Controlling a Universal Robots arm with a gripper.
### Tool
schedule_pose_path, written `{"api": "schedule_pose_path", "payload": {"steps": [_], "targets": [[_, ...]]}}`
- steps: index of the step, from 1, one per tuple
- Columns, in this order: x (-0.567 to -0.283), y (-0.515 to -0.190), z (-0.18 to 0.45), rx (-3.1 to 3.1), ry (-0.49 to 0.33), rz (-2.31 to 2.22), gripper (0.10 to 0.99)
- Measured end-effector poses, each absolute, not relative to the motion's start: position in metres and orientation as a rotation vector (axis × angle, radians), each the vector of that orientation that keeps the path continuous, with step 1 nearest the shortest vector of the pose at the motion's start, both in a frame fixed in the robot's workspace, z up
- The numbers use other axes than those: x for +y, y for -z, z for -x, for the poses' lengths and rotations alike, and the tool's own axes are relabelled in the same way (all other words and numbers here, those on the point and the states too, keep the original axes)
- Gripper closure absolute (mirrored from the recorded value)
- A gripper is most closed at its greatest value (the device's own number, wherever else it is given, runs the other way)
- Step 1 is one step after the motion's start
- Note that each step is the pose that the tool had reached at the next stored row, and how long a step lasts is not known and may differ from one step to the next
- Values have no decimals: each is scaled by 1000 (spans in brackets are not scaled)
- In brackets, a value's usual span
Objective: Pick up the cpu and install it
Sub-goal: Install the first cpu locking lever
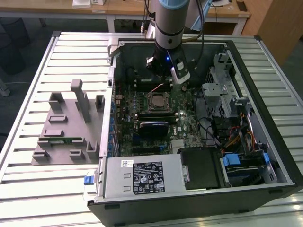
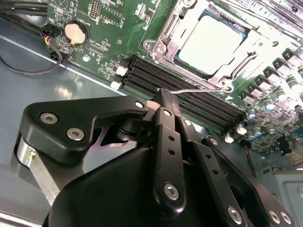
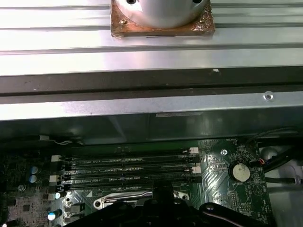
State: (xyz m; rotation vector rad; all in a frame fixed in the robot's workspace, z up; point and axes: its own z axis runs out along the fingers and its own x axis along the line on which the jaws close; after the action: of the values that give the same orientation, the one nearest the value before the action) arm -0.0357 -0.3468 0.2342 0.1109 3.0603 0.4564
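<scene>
An open desktop computer case [image 1: 265,118] lies on its side on a slatted metal worktop [image 1: 28,85], with its motherboard [image 1: 187,120] facing up. The cpu [image 2: 215,42], a pale silver square chip, already sits in the socket frame [image 2: 165,30] near the middle of the motherboard; in the exterior view it shows as a light square [image 1: 155,101] inside a dark frame. The robot arm [image 1: 170,19] reaches down from the worktop's far edge into the far part of the case, and its gripper [image 2: 166,101] hangs just above the black memory slots [image 2: 189,101] that run beside the socket. The black fingers [image 2: 168,137] look drawn together in the second wrist view, with nothing between them, and they are not touching the chip. A thin wire retention lever [image 2: 189,89] reaches out from the socket's corner over the memory slots to the gripper's fingertips and appears not to be latched, though this is hard to judge. A grey holder tray [image 1: 66,137] with upright posts rests on the worktop beside the case, toward the near corner on the exterior view's left. The risks from here, as a judgement: the fingertips could catch the memory slots or the loose lever, and any sideways nudge to an unclamped chip could shift it and bend the socket contacts.
</scene>
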Motion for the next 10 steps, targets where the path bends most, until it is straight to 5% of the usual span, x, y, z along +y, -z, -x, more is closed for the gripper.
{"api": "schedule_pose_path", "payload": {"steps": [10], "targets": [[-347,-230,41,3008,-426,-97,980]]}}
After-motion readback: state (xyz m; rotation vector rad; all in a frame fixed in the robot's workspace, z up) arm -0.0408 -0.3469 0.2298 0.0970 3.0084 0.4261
